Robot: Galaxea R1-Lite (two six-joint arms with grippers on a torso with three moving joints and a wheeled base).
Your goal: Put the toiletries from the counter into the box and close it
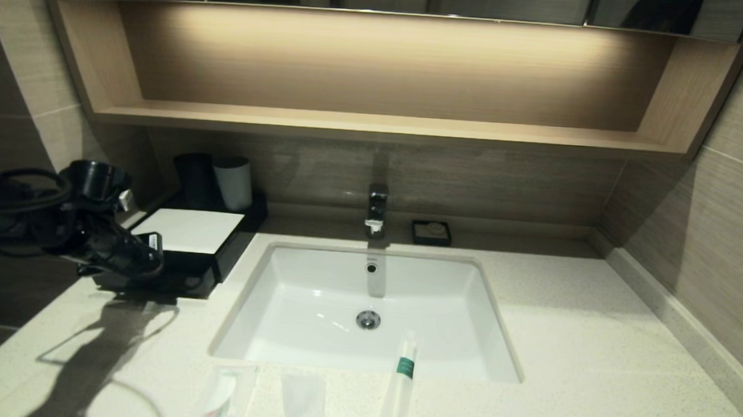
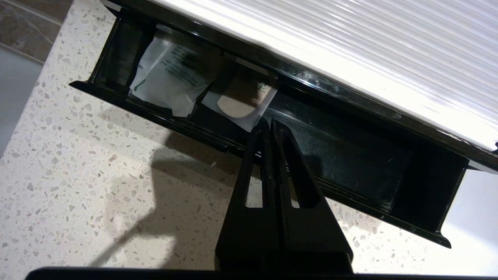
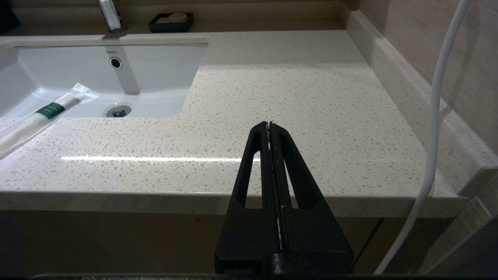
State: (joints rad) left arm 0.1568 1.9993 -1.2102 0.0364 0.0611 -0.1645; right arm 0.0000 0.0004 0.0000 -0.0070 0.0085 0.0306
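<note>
The black box (image 1: 216, 261) with its white top panel sits at ten o'clock from the sink, its drawer (image 2: 350, 171) pulled open; two flat white sachets (image 2: 171, 77) lie inside. The slim white stick pack (image 1: 401, 378) with a green band lies across the counter (image 1: 592, 372) at six o'clock, tip overhanging the basin. At seven o'clock lie two translucent sachets (image 1: 301, 402).

I saw the counter (image 1: 580, 346) carrying the box (image 1: 204, 250) at my left gripper (image 2: 271, 123), the stick pack (image 1: 401, 378) and two sachets (image 1: 301, 402) farther off.
</note>
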